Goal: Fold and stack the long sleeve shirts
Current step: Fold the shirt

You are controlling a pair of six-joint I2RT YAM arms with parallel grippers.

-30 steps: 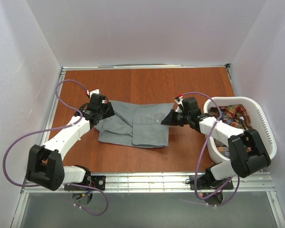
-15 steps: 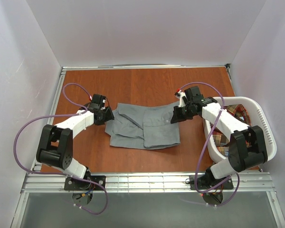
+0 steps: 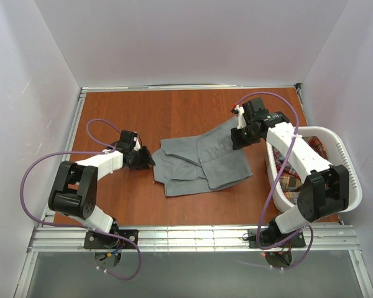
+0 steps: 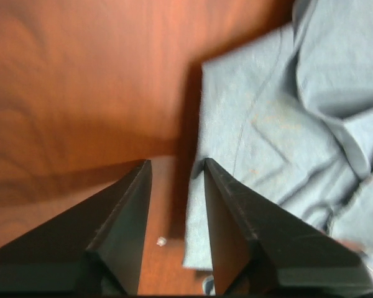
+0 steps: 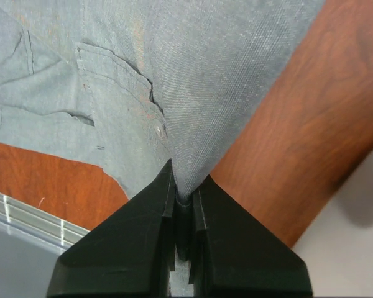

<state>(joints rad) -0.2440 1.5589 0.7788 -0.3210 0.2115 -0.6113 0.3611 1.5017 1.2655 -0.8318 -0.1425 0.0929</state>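
Grey shirt [image 3: 202, 164] lies rumpled on the table [image 3: 174, 112], one corner pinched and lifted by the closed right claw [image 3: 239, 138], likely to pull a fold across, while the left claw [image 3: 150, 162], jaws slightly parted and empty, is closing at its left edge.

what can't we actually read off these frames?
- Plaid shirt: top view, mostly hidden by the basket wall and right arm.
- Grey shirt sleeves: top view, lost under its own folds.
- Left tool: left wrist view blurred; contact with shirt edge unclear.
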